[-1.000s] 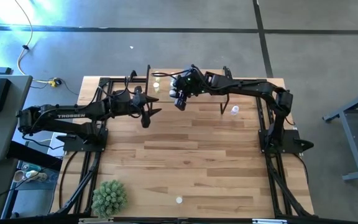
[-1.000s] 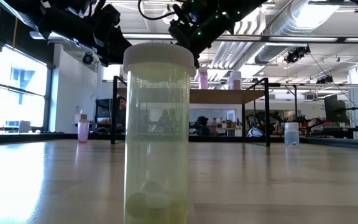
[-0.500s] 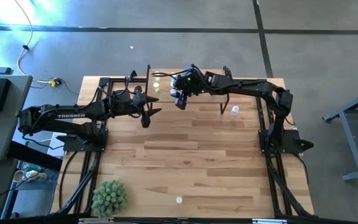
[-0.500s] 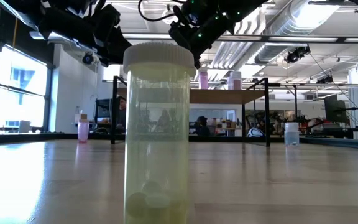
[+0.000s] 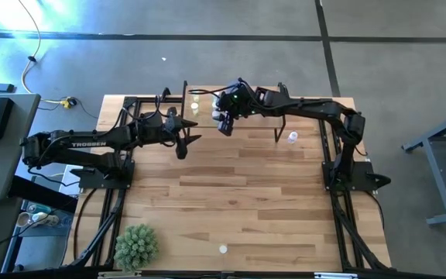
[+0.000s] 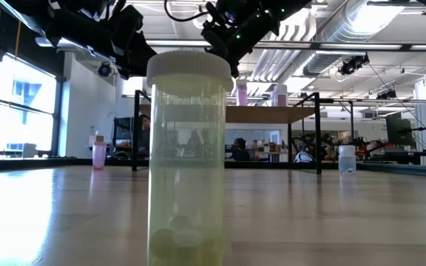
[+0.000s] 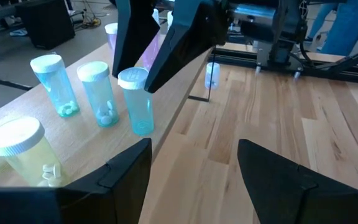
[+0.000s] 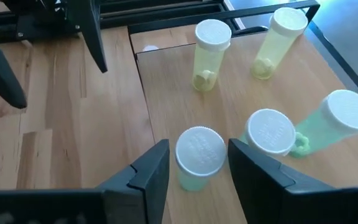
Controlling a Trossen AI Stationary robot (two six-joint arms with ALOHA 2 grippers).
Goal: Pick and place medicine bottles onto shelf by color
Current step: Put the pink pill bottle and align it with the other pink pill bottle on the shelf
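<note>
Overhead, right gripper (image 8: 194, 171) above shelf (image 8: 229, 118)

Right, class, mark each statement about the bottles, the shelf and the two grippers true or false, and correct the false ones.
1. The right gripper is open above a green bottle standing on the shelf. True.
2. The left gripper is shut on a yellow bottle. False: it is open and holds nothing.
3. Two yellow bottles stand upright on the shelf in the right wrist view. True.
4. The potted plant stands on the shelf. False: it sits at the table's near left corner.
5. A yellow bottle stands on the table close to the low camera. True.
</note>
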